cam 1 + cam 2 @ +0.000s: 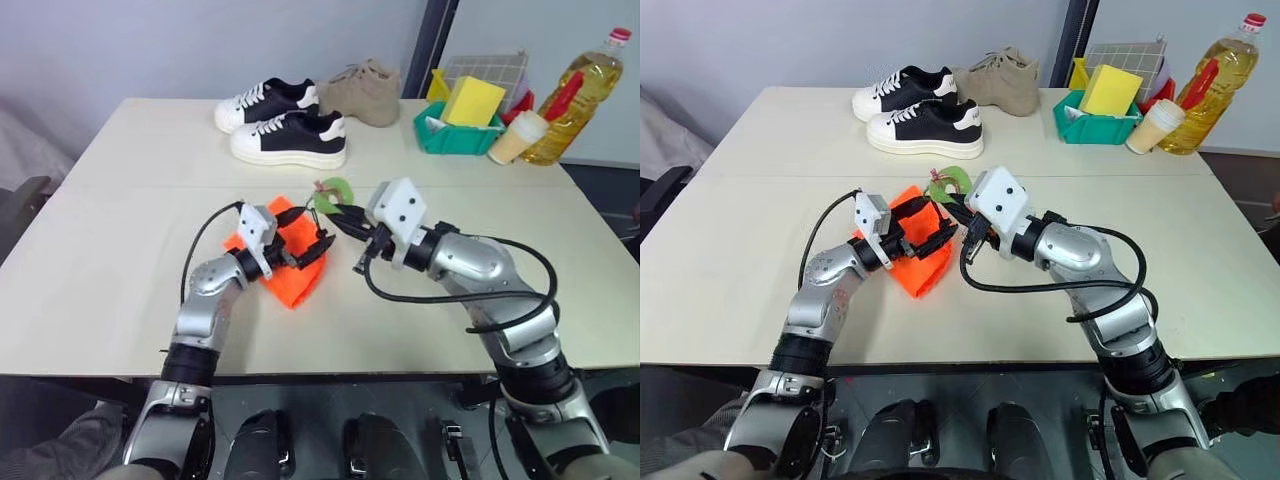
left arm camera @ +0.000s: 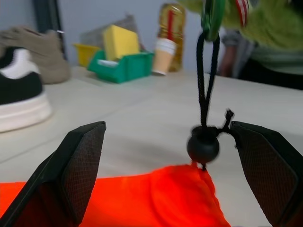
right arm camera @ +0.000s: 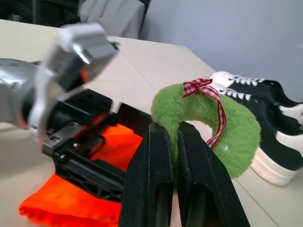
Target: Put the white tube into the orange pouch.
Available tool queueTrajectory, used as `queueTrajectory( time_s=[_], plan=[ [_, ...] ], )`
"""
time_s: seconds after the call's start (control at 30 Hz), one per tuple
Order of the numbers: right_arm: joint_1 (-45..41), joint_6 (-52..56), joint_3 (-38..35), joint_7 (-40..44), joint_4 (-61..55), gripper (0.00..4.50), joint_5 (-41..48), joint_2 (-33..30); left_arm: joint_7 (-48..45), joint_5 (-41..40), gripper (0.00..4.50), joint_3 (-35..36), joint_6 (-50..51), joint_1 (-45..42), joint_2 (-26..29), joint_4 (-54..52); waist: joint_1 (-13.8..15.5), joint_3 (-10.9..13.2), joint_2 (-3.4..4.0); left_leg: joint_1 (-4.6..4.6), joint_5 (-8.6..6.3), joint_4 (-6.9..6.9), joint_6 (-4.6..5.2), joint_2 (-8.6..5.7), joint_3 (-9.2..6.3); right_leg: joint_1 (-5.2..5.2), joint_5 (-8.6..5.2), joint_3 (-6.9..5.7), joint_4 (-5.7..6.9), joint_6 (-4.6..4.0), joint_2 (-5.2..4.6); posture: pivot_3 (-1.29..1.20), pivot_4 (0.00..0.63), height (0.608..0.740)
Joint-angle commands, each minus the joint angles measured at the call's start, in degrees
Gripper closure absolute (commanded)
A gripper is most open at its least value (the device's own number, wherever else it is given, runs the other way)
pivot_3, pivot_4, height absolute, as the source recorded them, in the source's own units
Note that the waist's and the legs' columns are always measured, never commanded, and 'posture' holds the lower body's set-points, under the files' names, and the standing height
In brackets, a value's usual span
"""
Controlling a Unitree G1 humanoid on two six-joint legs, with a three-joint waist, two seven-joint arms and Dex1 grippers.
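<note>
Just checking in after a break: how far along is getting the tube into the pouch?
Early. Done: the right gripper has pinched the green tag, pulling the cord taut. In hand: the left gripper stands open at the orange pouch, apparently to spread its mouth. Left: finding the white tube and inserting it.

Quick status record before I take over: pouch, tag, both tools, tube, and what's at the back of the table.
orange pouch: on the table, around the middle
green tag: fluffy ring with a checked ribbon, on the pouch's black cord
right tool: shut on the green tag, lifting it
left tool: open, fingers either side of the pouch top and cord bead
white tube: cannot make it out
far side: two black-and-white sneakers, tan shoe, green bin, cream cup, oil bottle
</note>
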Motion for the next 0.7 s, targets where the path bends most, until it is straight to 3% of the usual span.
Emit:
queueTrajectory(
  time_s=[0.03,0.43,0.7],
  plan=[
    [-1.3,-1.9,-0.6,-1.2,0.0,4.48,-0.7,1.3,6.2,5.7,0.0,-2.5,-3.6,2.4,-0.6,-6.0,0.0,0.0,0.0,0.0,0.0,0.0,-0.01,0.0,0.0,0.0,0.0,0.0,0.0,0.0,0.0,0.0,0.15,0.74],
    [0.2,-3.5,-0.2,-0.7,1.9,4.48,-0.8,2.9,28.8,20.3,0.0,-11.3,4.1,12.6,-10.2,-20.9,0.0,0.0,0.01,0.0,-0.08,-0.01,0.13,-0.01,-0.01,0.0,0.0,0.04,0.0,-0.01,-0.05,0.0,0.15,0.74],
    [-1.0,-4.2,1.3,2.1,3.5,4.48,-0.5,3.5,36.7,27.8,0.0,-16.7,9.4,14.7,-13.3,-24.0,0.1,0.0,0.01,0.01,-0.12,-0.02,0.18,0.0,-0.03,-0.01,-0.01,0.05,0.0,-0.03,-0.05,0.0,0.15,0.74]
  ],
)
